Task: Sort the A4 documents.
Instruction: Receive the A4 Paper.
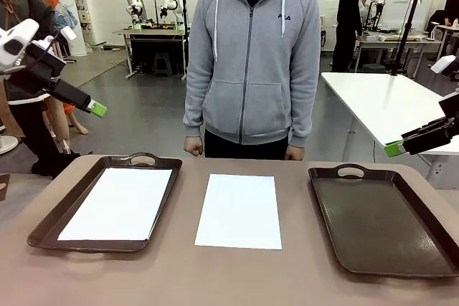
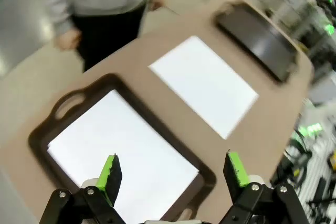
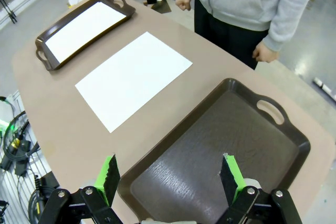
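One white A4 document (image 1: 239, 210) lies flat on the brown table between the two trays; I also see this sheet (image 2: 206, 83) (image 3: 134, 77) from both wrists. Another white sheet (image 1: 119, 203) (image 2: 122, 151) (image 3: 85, 23) rests inside the left dark brown tray (image 1: 69, 210). The right tray (image 1: 373, 221) (image 3: 220, 145) holds nothing. My left gripper (image 1: 95, 109) (image 2: 173, 170) hangs open, high over the table's left edge, above the left tray. My right gripper (image 1: 393, 149) (image 3: 169, 176) is open too, raised over the right tray's near end.
A person in a grey hoodie (image 1: 251, 55) stands at the far side, both hands (image 1: 193, 147) down at the table edge. A white table (image 1: 391, 105) stands behind on the right. Cables lie on the floor (image 3: 18, 145) beside the table.
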